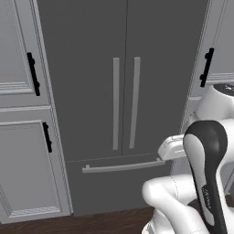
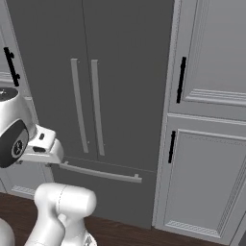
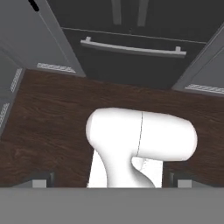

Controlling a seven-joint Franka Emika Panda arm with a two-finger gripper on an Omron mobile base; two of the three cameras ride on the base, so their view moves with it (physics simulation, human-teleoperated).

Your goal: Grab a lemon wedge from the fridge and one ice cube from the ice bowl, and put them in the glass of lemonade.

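A: How many things stand ahead of the robot?

B: One tall dark grey two-door fridge (image 1: 123, 91), both upper doors shut, with one drawer front below them. It carries three long light grey bar handles: two upright ones (image 1: 116, 103) side by side at the seam between the doors, and one lying level (image 1: 122, 166) across the drawer front. Paneled grey cabinets (image 1: 23, 137) flank it on both sides. In the left base view I count two black handles (image 1: 33, 73) to the left of the fridge and one to its right.

A: And how does the fridge look?

B: Flat, matte, dark fronts, a thin vertical seam down the middle. Its inside is hidden behind the closed doors.

A: Where is it, relative to the arm?

B: Straight in front, filling the middle of both base views. The white hand sits low and near, above the robot's own base, well back from the drawer handle.

A: The gripper?

B: The gripper (image 3: 109, 179) points down at the dark brown wooden floor (image 3: 52, 113). Its two dark fingertips (image 3: 40, 178) stand far apart at the bottom corners of the hand view, spread wide with nothing between them.

A: Room to move?

B: A bare strip of floor runs between the robot and the fridge base; the cabinets close in at either side.
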